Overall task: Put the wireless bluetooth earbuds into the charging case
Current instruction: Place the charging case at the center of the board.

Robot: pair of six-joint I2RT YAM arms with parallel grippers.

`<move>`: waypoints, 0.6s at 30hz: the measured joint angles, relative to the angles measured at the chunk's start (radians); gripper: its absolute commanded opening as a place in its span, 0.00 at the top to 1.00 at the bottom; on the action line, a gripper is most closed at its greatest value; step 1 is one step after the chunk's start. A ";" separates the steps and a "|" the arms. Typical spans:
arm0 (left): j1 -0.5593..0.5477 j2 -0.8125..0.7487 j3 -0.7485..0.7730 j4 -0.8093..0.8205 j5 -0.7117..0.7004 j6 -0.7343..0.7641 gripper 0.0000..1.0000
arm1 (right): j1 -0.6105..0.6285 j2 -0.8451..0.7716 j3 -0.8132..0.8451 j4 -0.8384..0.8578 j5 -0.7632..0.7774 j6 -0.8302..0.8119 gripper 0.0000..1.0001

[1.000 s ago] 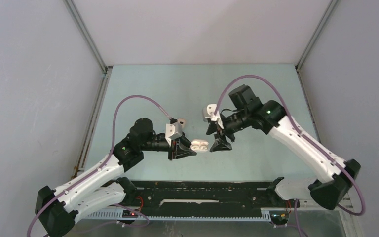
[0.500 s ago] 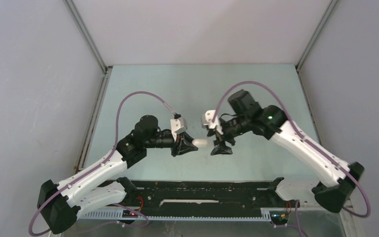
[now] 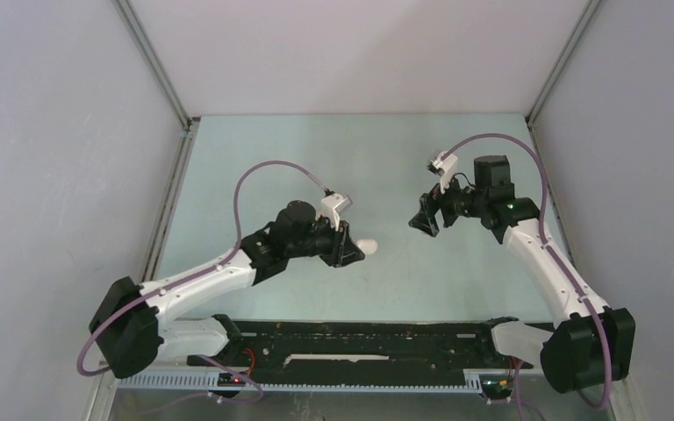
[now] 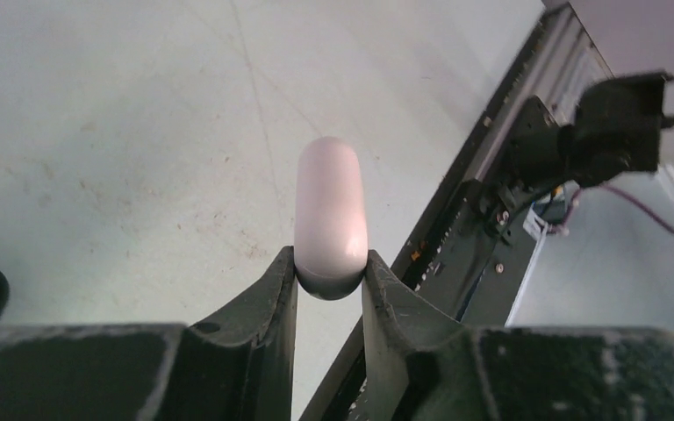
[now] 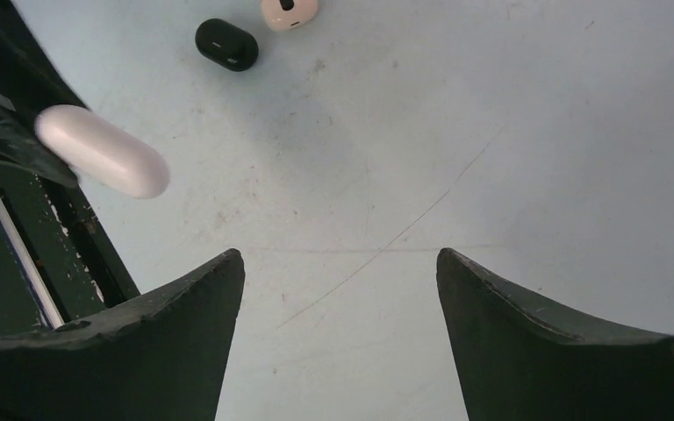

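Observation:
My left gripper [image 3: 356,250] [image 4: 330,263] is shut on one end of the white pebble-shaped charging case [image 3: 368,248] [image 4: 330,206]. The case is closed and sticks out past the fingertips above the table. No earbuds show, and the case's inside is hidden. My right gripper [image 3: 423,221] [image 5: 340,256] stands open and empty, well to the right of the case, with bare table between its fingers. The right wrist view has the case [image 5: 101,151] at the upper left.
A small black rounded piece [image 5: 226,44] and a beige one [image 5: 290,10] lie on the table beyond the case; I cannot tell whether they are buds or cases. The black rail [image 3: 360,338] [image 4: 491,175] runs along the near edge. Grey walls enclose the table.
The case, open a second ago between both grippers, is now closed in my left gripper, which shifted right. My right gripper drew back to the right and opened wider.

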 measured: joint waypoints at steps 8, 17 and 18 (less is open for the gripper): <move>-0.009 0.235 -0.059 0.224 -0.169 -0.348 0.74 | -0.014 -0.035 -0.017 0.026 -0.024 0.013 0.17; -0.009 0.489 -0.010 0.359 -0.162 -0.490 0.67 | -0.014 -0.049 -0.031 0.042 -0.034 -0.007 0.17; -0.009 0.516 0.004 0.371 -0.156 -0.500 0.64 | -0.014 -0.048 -0.031 0.042 -0.034 -0.009 0.17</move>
